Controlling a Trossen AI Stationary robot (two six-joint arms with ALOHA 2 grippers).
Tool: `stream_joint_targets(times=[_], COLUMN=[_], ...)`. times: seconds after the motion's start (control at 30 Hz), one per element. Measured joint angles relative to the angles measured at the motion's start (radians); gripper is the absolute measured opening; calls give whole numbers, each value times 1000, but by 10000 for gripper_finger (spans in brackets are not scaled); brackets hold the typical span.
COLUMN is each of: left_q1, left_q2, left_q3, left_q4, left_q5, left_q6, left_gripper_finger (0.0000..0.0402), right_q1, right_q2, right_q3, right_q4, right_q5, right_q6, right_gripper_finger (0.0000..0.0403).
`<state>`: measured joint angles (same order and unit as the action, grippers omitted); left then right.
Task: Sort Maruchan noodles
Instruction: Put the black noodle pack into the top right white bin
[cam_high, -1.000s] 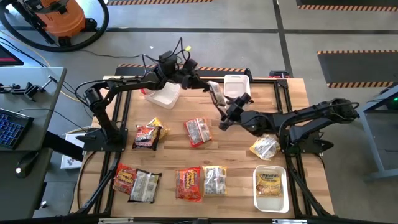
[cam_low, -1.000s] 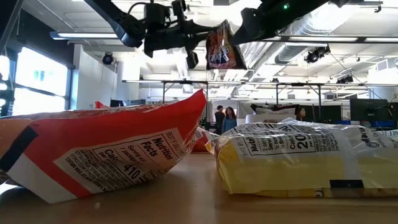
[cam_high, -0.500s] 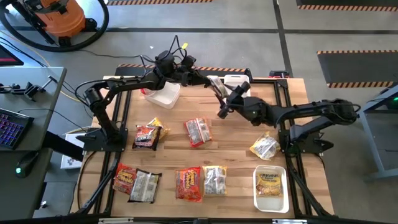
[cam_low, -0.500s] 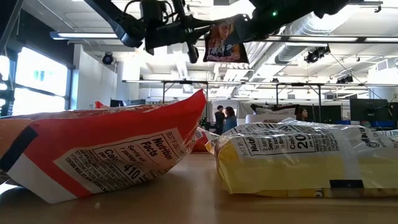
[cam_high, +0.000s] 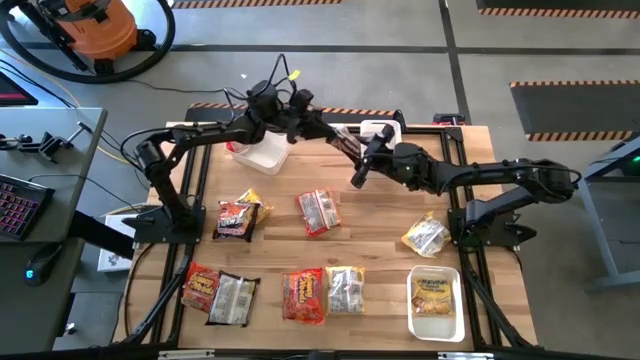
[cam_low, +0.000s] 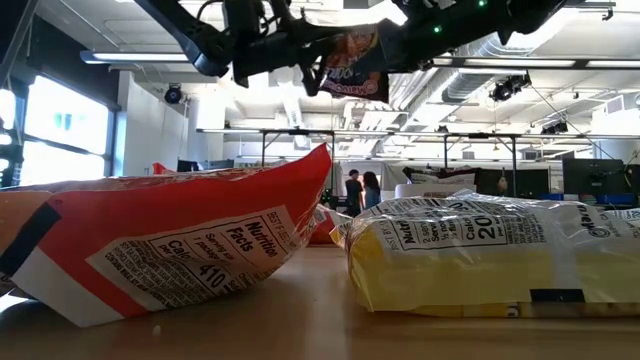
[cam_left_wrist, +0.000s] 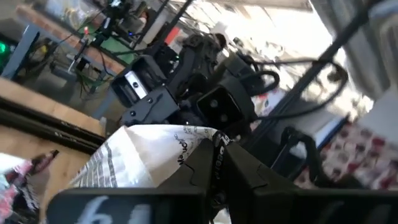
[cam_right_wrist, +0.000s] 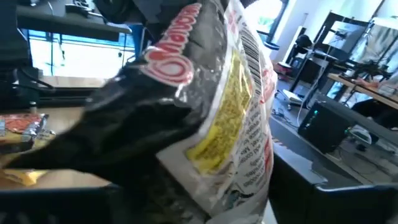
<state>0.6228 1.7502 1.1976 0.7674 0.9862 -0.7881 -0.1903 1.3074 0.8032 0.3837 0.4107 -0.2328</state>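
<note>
Mid-air handover above the far edge of the tabletop, about midway along it. Pinched in the left hand: one dark brown-silver packet of Maruchan noodles, held by its edge, with the fingers pressed onto the wrapper in the left wrist view.

Brought right up against that packet, reaching in from the right edge: the right hand. Sits closer to the far edge and to the left hand than a second ago, when hanging nearer the tabletop's middle with a clear gap to the wrapper. Fills the right wrist view with the packet now, almost on the lens. Cannot tell whether already clamped on it or only alongside.

Also changed, in the low view: packet tipped flatter and lifted, where a second ago hanging nearly upright.

Meaning for the task, as a judgement: transfer from left to right under way but not finished, with the left pinch not yet let go. Likely bound for one of the bins: the far bin just beyond the hands, the left far bin, or the near-right bin already holding a yellow packet. Plenty left to sort, with eight loose packets lying across the tabletop.
</note>
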Motion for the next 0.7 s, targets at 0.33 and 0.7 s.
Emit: stream_joint_targets(times=[0.33,0.7], left_q1=[88,32], left_q2=[-102,-295], left_q3=[-6,-170], left_q4=[-32,-499], left_q5=[47,-307], left_q6=[394,1152], left_gripper_finger=[90,139], right_q1=[-16,-208], right_q2=[-67,-197], right_q3=[0,0], right_q4=[-38,-151], right_q5=[-26,-374], right_q6=[83,530], right_gripper_finger=[94,83])
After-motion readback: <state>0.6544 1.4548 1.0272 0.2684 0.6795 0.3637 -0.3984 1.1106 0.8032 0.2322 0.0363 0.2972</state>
